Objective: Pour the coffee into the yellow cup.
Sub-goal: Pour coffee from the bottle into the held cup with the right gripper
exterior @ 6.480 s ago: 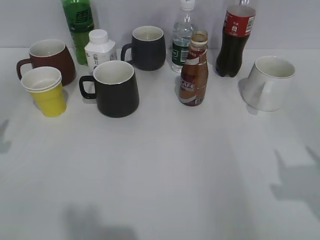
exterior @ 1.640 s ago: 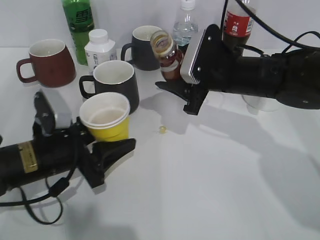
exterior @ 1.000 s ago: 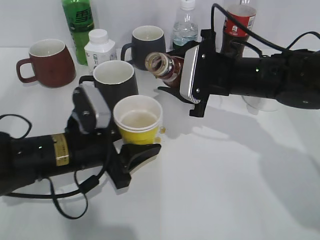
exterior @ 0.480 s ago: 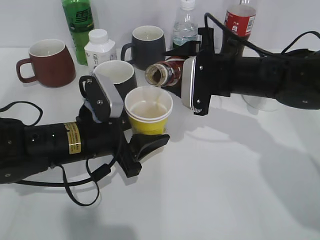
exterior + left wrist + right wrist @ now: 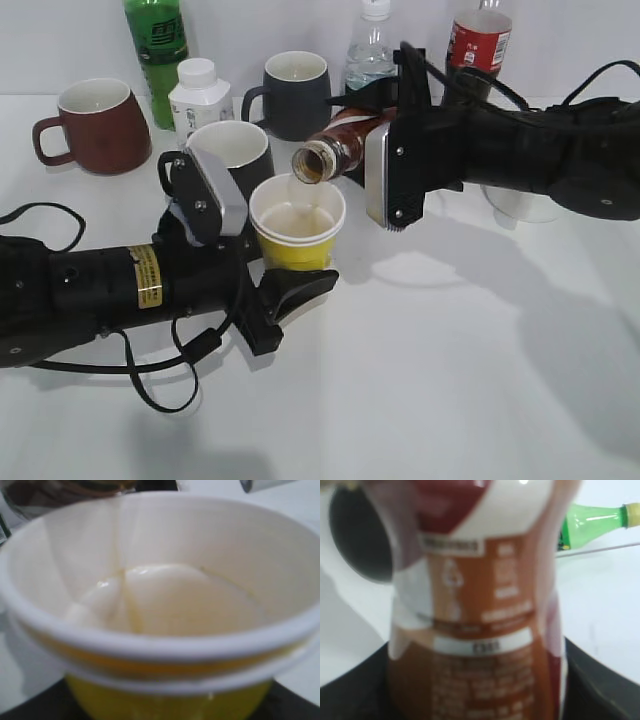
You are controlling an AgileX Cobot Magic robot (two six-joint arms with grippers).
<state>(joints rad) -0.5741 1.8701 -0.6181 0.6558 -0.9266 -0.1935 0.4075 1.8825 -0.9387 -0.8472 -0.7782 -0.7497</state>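
My left gripper [image 5: 275, 275] is shut on the yellow cup [image 5: 297, 232], which is held upright above the table's middle. In the left wrist view the yellow cup [image 5: 165, 645] fills the frame, with a thin brown stream running down its white inside. My right gripper [image 5: 372, 150] is shut on the coffee bottle [image 5: 335, 150], tipped nearly flat with its open mouth just over the cup's rim. In the right wrist view the coffee bottle's label [image 5: 480, 630] fills the frame.
Behind stand a black mug [image 5: 232, 150], a dark grey mug [image 5: 292, 92], a brown-red mug [image 5: 92, 125], a white small bottle [image 5: 199, 92], a green bottle [image 5: 157, 45], a water bottle [image 5: 368, 50], a cola bottle [image 5: 476, 45] and a white mug [image 5: 525, 205].
The right gripper lifted the bottle and tipped it over towards the left. The left gripper carried the yellow cup from the far left to under the bottle's mouth. In the last half second the bottle tipped further.
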